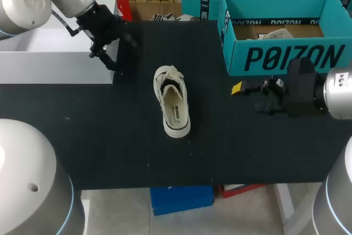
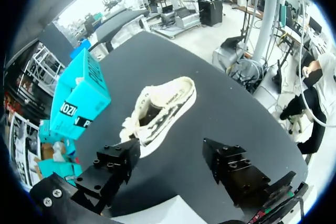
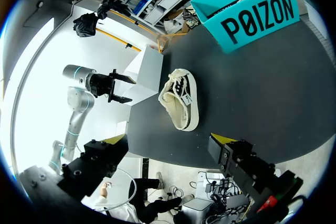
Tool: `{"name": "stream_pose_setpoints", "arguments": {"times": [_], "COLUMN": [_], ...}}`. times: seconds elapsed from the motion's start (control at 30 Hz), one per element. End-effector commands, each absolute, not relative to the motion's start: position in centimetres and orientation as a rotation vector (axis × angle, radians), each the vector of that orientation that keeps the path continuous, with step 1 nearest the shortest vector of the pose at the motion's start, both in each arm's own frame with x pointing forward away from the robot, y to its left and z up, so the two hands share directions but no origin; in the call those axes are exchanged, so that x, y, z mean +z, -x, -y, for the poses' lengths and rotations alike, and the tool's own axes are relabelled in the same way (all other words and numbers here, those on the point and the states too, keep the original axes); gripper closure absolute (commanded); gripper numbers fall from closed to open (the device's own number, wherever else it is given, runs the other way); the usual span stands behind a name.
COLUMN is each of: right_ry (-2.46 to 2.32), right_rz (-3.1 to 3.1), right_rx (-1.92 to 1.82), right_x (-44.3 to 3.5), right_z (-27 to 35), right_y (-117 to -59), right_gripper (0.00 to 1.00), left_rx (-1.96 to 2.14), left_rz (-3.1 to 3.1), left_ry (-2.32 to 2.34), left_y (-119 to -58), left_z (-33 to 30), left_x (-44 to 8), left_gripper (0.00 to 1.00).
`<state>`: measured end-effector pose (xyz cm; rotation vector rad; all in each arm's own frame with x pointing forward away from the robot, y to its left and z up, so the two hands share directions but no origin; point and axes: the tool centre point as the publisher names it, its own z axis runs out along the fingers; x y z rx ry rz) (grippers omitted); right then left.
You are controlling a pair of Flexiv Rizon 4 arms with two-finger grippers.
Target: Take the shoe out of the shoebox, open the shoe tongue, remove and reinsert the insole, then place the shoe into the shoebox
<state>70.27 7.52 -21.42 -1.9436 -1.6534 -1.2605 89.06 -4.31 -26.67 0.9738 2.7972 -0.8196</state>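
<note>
**Shoe.** One low-top canvas shoe, cream-white, with a pale rubber sole that has a dark stripe at the heel end. It stands on its sole near the middle of the black table. Its long axis runs from far to near at a slight angle. The laced front end faces the far edge and the rounded heel end faces the near edge. The laces are loose and untidy. The opening is exposed from above, and the insole, which carries dark print, lies inside it. The shoe is outside the shoebox and well apart from both grippers.

**Left gripper.** The fingers of the left gripper are spread wide, with nothing between them and nothing touched. The unit hangs over the far left part of the table, beside the right end of a white block. In its wrist view the shoe lies ahead of the fingers, laced end closest.

**Right gripper.** The fingers of the right gripper are spread wide, both yellow tips show, and nothing is held. The unit is over the table to the right of the shoe, just on the near side of the shoebox's front wall. Its fingers point left toward the shoe. It does not touch the table surface.

**Shoebox.** The shoebox is teal with an open top and stands at the far right of the table. Inside it are a brown cardboard floor and a piece of crumpled pale paper.
</note>
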Motion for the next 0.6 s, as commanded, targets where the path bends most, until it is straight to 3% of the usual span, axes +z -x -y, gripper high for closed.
{"name": "stream_pose_setpoints", "arguments": {"times": [0.03,0.6], "right_ry": [1.944,1.944], "right_rz": [1.654,1.654], "right_rx": [-1.259,-1.259], "right_x": [-21.4,-21.4], "right_z": [-7.6,-7.6], "right_y": [-70.3,-70.3], "right_gripper": [0.0,0.0], "left_rx": [-0.848,-0.865], "left_rz": [-2.704,-2.661], "left_ry": [-0.801,-0.448], "left_y": [-87.2,-87.4], "left_z": [2.1,-0.7], "left_x": [-26.8,-25.9], "left_gripper": [0.0,0.0]}}
